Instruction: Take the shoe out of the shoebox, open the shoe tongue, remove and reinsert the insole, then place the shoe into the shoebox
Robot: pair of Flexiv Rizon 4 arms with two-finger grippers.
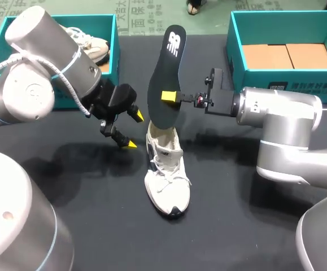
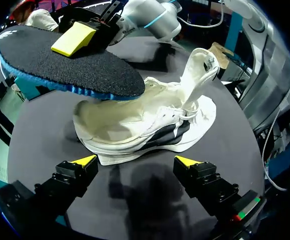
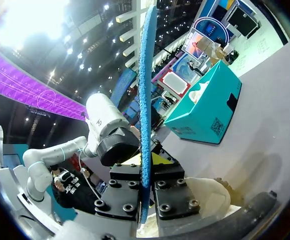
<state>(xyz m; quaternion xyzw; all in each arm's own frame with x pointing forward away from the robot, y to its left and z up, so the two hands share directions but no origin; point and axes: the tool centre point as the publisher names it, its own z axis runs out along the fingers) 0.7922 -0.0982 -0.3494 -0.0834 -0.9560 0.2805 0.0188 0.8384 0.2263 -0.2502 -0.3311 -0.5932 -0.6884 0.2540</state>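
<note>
We logged the right tool (image 1: 168,97) clamped on the insole (image 1: 164,68), long axis near upright, lower end over the shoe (image 1: 166,175) collar. The shoe lay on the tabletop (image 1: 236,226). The left tool (image 1: 133,130) gaped wide just beside the shoe.

Bright overhead light, soft shadows on table (image 1: 236,226), glare in right wrist view

Black table (image 1: 236,226), white shoe (image 1: 166,180) on it just ahead of left gripper (image 1: 133,131), teal shoebox (image 1: 116,51) behind that gripper, second teal shoebox (image 1: 287,86) well apart from right gripper (image 1: 169,97)
</note>
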